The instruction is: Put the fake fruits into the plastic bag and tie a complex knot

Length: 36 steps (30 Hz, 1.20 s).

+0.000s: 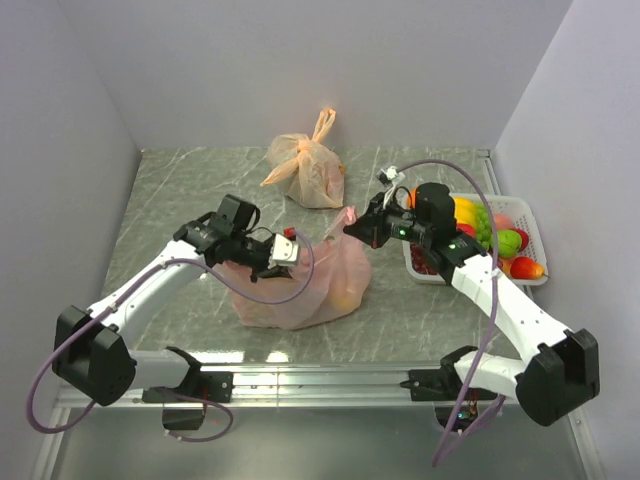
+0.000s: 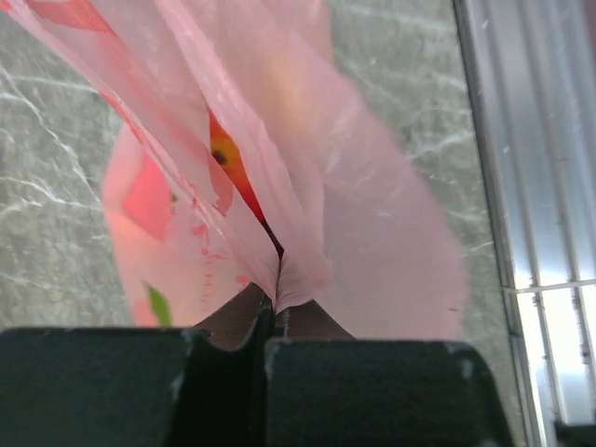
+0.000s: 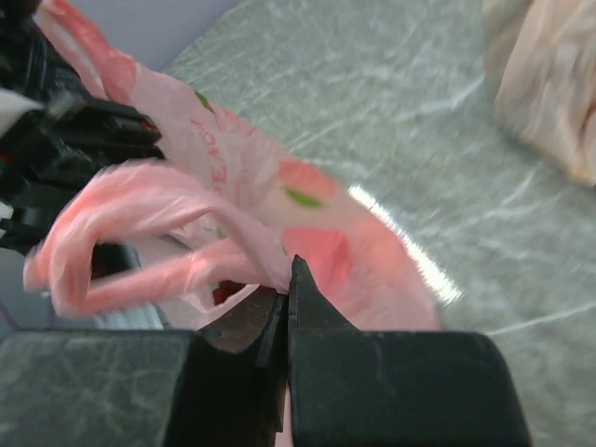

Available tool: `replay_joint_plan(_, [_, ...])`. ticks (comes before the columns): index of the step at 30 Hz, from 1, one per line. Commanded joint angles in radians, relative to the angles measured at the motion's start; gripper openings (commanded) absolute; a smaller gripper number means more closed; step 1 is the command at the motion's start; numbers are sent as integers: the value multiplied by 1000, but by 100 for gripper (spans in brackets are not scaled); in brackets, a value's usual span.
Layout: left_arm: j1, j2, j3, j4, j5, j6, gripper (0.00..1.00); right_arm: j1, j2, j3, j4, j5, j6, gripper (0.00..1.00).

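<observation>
The pink-red plastic bag (image 1: 300,290) stands at the table's middle with fake fruits dimly showing through its film (image 1: 345,295). My left gripper (image 1: 285,250) is shut on the bag's left upper edge, and the film is pinched between its jaws (image 2: 277,305). My right gripper (image 1: 355,228) is shut on the bag's right handle (image 3: 140,233), a loose pink loop gripped at the fingertips (image 3: 290,279). An orange fruit (image 2: 223,154) shows inside the bag. More fake fruits (image 1: 490,235) lie in the basket at the right. A knot is not in view on the pink bag.
A pale orange bag (image 1: 305,170) with tied upright handles stands behind the pink bag. The white basket (image 1: 537,262) sits by the right wall beside my right arm. An aluminium rail (image 1: 320,380) runs along the near edge.
</observation>
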Motion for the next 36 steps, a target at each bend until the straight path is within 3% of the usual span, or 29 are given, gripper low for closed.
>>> replay_joint_plan(1, [-25, 13, -108, 58, -75, 6, 0, -48, 28, -14, 43, 51, 128, 0])
replay_joint_plan(7, [-38, 102, -151, 117, -64, -6, 1, -51, 106, -33, 69, 56, 191, 0])
replay_joint_plan(14, [-38, 86, -90, 36, -38, 11, 4, -57, 137, 24, 61, 27, 235, 0])
replay_joint_plan(20, [-39, 12, -26, -66, -16, -37, 23, -52, 137, 19, 64, -30, 246, 0])
replay_joint_plan(25, [-39, -12, 20, -43, -9, -127, 55, -46, 129, 24, 55, -58, 228, 0])
replay_joint_plan(28, [-41, -17, 20, 14, -10, -205, 66, -48, 125, 22, 61, -68, 225, 0])
replay_joint_plan(33, [-55, 26, -4, 133, -70, -290, 63, -48, 126, 21, 63, -68, 223, 0])
replay_joint_plan(36, [-56, 53, -41, 162, -73, -268, 44, -48, 146, 27, 66, -58, 226, 0])
